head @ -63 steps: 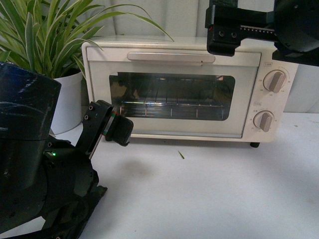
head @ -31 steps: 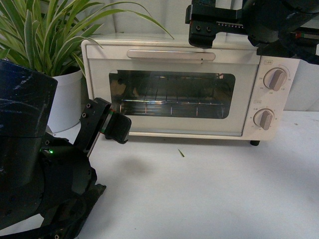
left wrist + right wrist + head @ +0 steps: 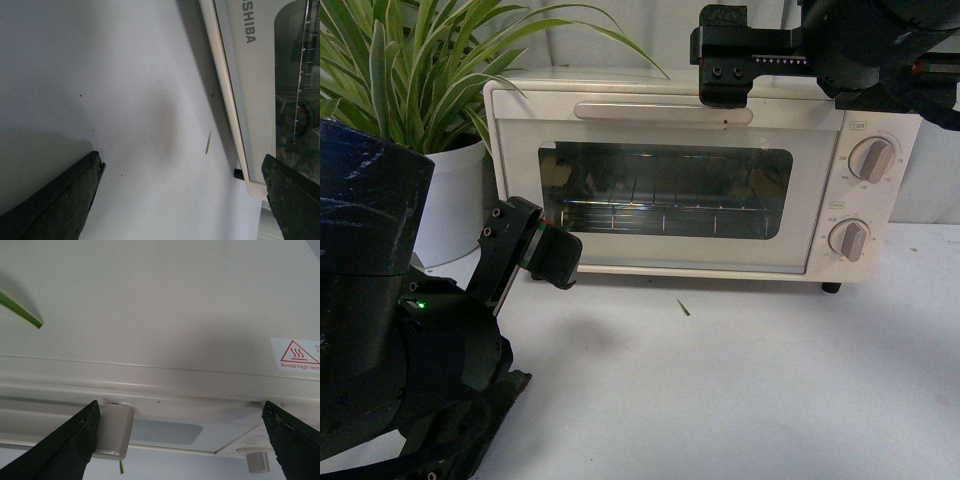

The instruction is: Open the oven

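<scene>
The cream-white oven (image 3: 700, 180) stands at the back of the white table, its glass door shut. A long bar handle (image 3: 663, 112) runs along the door's top, and two round knobs (image 3: 870, 162) sit on its right side. My right gripper (image 3: 725, 62) hovers open just above the oven's top front edge, over the handle's right end. In the right wrist view the open gripper (image 3: 180, 405) spans the oven top, with the handle end (image 3: 114, 432) beside one finger. My left gripper (image 3: 555, 257) is open low by the door's lower left corner. The left wrist view shows that gripper (image 3: 182, 160) over bare table beside the oven (image 3: 255, 100).
A spider plant (image 3: 410, 80) in a white pot (image 3: 455, 200) stands left of the oven. A small green leaf scrap (image 3: 684, 309) lies on the table (image 3: 740, 390) in front of the oven. The left arm's dark bulk fills the lower left.
My right gripper has moved left along the oven's top edge, from above the door's right end to above the handle's right end. The left arm has barely shifted.
</scene>
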Controlling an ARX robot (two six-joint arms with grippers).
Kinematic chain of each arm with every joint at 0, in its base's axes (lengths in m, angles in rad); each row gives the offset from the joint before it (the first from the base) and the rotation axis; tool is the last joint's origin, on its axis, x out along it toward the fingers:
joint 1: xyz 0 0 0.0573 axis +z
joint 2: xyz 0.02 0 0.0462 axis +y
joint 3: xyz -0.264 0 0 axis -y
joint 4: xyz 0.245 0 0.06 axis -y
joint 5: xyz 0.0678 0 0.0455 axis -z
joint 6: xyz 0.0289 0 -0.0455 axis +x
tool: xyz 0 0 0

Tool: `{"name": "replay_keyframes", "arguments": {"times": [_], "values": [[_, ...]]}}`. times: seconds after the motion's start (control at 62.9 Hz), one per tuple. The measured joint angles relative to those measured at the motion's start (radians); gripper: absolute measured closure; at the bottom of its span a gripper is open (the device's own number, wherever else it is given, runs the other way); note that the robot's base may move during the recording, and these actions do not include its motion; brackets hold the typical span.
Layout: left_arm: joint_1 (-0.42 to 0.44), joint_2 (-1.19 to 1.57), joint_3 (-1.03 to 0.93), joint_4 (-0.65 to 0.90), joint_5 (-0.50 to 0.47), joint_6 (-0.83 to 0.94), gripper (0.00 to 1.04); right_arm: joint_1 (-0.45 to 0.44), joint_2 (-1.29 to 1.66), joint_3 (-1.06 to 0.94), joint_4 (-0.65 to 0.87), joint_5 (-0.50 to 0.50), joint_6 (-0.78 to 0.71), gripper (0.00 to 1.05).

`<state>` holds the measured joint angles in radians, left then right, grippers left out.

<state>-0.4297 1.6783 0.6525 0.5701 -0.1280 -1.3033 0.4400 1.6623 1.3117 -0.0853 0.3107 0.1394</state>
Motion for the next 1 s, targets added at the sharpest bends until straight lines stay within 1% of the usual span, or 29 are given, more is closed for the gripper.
{"name": "replay_keyframes", "arguments": {"times": [0.27, 0.668, 0.795, 0.89, 1.002], "values": [[0.007, -0.005, -0.006, 0.002, 0.002, -0.001, 0.07, 0.0, -0.081, -0.113, 0.035, -0.064, -0.042, 0.09], [0.008, -0.005, -0.008, 0.004, 0.001, -0.004, 0.07, 0.01, -0.209, -0.364, 0.151, -0.157, -0.031, 0.09], [0.008, -0.007, -0.008, 0.004, 0.002, -0.004, 0.07, 0.019, -0.204, -0.467, 0.174, -0.147, -0.043, 0.09], [0.008, -0.007, -0.008, 0.003, 0.0, -0.004, 0.07, 0.019, -0.21, -0.493, 0.177, -0.156, -0.041, 0.09], [0.008, -0.008, -0.009, 0.002, -0.003, -0.001, 0.07, 0.021, -0.252, -0.516, 0.18, -0.194, -0.021, 0.09]]}}
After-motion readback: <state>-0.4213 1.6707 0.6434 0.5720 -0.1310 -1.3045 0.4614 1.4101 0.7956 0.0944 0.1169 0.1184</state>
